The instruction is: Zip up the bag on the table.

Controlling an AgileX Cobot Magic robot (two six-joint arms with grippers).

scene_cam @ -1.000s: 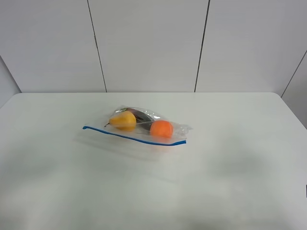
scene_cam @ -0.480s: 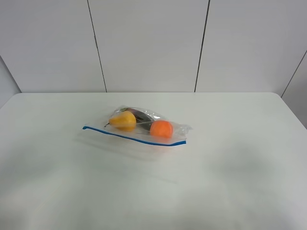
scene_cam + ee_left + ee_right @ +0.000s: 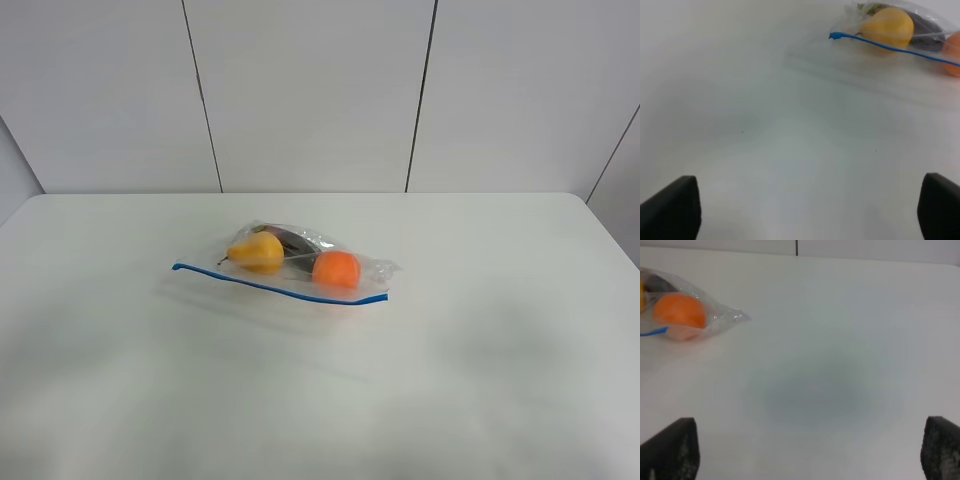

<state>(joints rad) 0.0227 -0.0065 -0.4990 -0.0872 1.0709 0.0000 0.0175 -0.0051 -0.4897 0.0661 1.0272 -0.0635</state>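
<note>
I see even, soft overhead light, bright, no hard glare. Faint grey shadow blotches sit on the table (image 3: 500,340), lower half of the overhead frame. Both wrist views look hazy; fingertips (image 3: 670,207) at bottom corners are blurred.

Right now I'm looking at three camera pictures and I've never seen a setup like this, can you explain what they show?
It is a two-armed robot. One camera sits high and looks down on a white table; the other two ride on the wrists. On the table lies a clear bag with a blue zip strip, holding a yellow pear, an orange and something dark. In the wrist pictures, the black shapes at the corners are the fingers of the left gripper and right gripper, both spread open. Nothing is held, and neither touches the bag.
</note>
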